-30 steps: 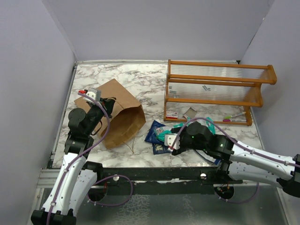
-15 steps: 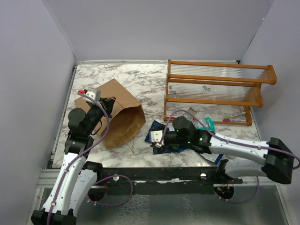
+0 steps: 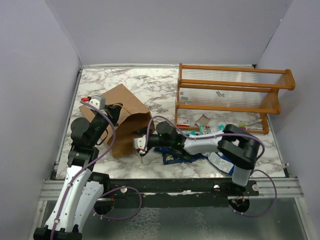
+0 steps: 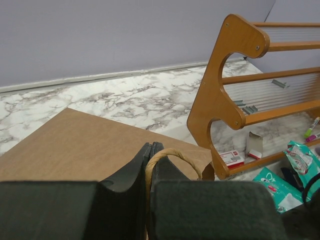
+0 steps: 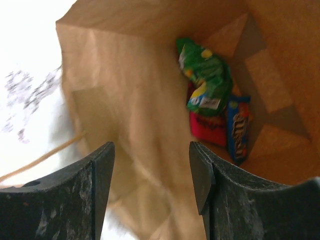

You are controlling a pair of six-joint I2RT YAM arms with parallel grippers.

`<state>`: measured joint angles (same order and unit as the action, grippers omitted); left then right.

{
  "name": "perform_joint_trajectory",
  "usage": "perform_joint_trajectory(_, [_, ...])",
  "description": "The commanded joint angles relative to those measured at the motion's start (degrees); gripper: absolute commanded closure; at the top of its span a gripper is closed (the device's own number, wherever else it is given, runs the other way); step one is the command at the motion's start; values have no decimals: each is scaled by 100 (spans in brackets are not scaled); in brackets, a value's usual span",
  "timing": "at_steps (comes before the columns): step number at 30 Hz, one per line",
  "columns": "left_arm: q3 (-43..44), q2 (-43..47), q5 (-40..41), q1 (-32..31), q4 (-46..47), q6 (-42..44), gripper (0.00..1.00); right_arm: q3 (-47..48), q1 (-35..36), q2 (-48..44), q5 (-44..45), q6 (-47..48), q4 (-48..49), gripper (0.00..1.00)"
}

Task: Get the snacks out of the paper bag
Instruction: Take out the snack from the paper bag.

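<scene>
Right wrist view: our right fingers (image 5: 240, 200) stand apart at the paper bag (image 5: 125, 100) mouth, with a green packet (image 5: 207, 82), red packet (image 5: 207, 129) and blue packet (image 5: 238, 127) beyond them. Our left fingers (image 4: 127, 175) clamp its handle (image 4: 172, 152).

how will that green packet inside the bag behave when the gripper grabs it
The green packet looks crumpled, so probably floppy and light. Its glossy foil may slip when pinched. It overlaps other packets in the paper bag, so lifting it could drag them.
</scene>
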<state>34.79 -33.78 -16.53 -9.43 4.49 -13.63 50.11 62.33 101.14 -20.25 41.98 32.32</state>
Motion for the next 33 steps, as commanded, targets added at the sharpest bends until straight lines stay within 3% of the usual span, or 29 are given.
perform_joint_trajectory(1, [23,132,-64,38,229,-17,100,888,92,838,116,519,1145,39])
perform_joint_trajectory(14, [-5,544,342,64,159,176,100,2873,53,2806,716,615,1220,38])
perform_joint_trajectory(33, [-42,645,139,64,287,109,100,4745,45,4109,1320,68,118,37])
